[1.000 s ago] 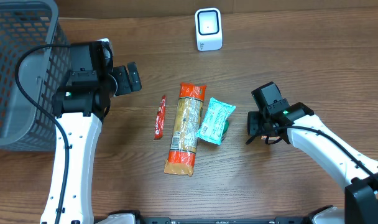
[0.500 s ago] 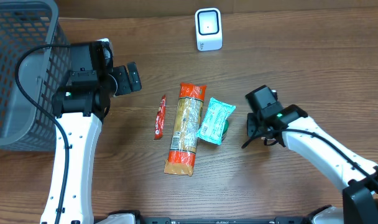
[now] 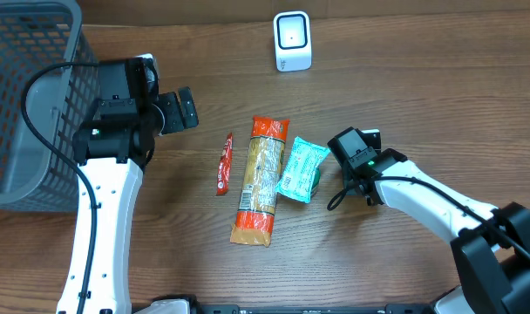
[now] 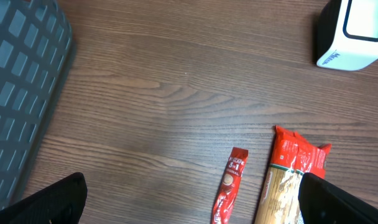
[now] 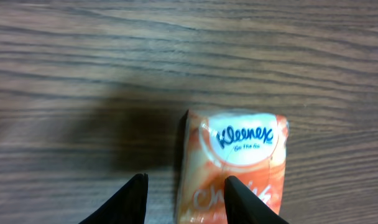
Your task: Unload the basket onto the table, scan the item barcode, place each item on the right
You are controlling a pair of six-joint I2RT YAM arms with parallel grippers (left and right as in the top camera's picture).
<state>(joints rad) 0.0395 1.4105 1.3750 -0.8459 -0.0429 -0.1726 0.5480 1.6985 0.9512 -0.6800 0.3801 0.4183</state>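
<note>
Right hand (image 5: 185, 186), fingers parted, straddles one edge of the tissue pack (image 5: 239, 146), apparently not yet gripping. It lies on the counter (image 3: 404, 96), well apart from the scanner (image 3: 292, 41). Left hand (image 4: 192, 202) is wide open. Grasping, lifting and scanning are all left to do.

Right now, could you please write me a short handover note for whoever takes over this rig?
Left gripper: open, empty, beside the basket.
Right gripper: open, straddling the Kleenex pack at its edge, nothing held.
The pack lies flat beside the teal packet, red sachet beyond; scanner at the table far edge.
Done: no item lifted.
Left: grasp pack, show its barcode to the scanner.
</note>
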